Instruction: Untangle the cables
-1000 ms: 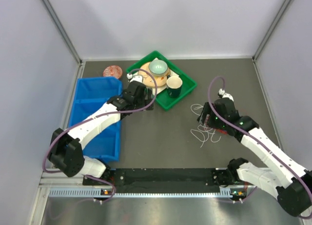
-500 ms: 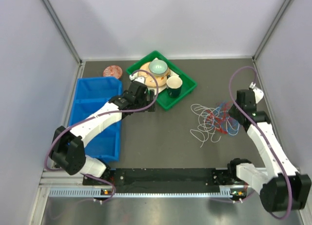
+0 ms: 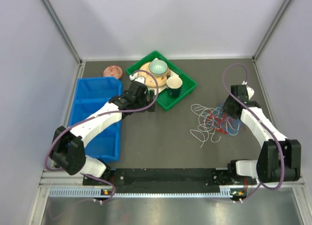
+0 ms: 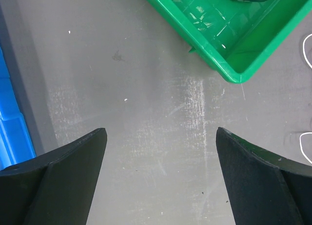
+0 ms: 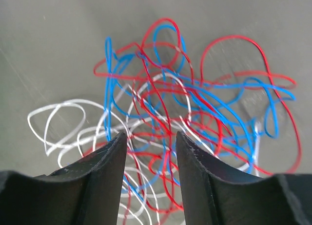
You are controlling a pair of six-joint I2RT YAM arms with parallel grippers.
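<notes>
the cables (image 3: 212,119) are lying in one loose tangle on the right half of the dark table (image 3: 161,142), well apart from the green tray (image 3: 181,96) and right at the tip of the right gripper (image 3: 227,109). in the top view the white cable (image 3: 199,121) is being spread toward the left side of the heap. the red cable (image 3: 218,122) is being massed in the middle, and the blue cable (image 3: 233,129) is showing at the right edge, beside the right forearm.

in the right wrist view the right gripper (image 5: 151,135) is being held close over the tangle, its jaws standing partly open with a narrow gap between them. red and white strands are being seen through that gap, and nothing is being pinched. whether any strand is being touched by the fingers cannot be told. the red cable (image 5: 234,44), the blue cable (image 5: 109,78) and the white cable (image 5: 53,117) are crossing one another in many small loops, with the white loops reaching out to the left.

the left gripper (image 3: 145,107) is being held over bare table beside the near corner of the green tray, between it and the blue bin (image 3: 90,95). in the left wrist view the left gripper (image 4: 161,131) is being shown with its jaws wide apart and nothing between them. the tray corner (image 4: 214,54) is lying ahead to the right and the bin edge (image 4: 9,132) to the left. a pale bowl (image 3: 158,67) and a cup (image 3: 174,84) are sitting in the tray.
</notes>
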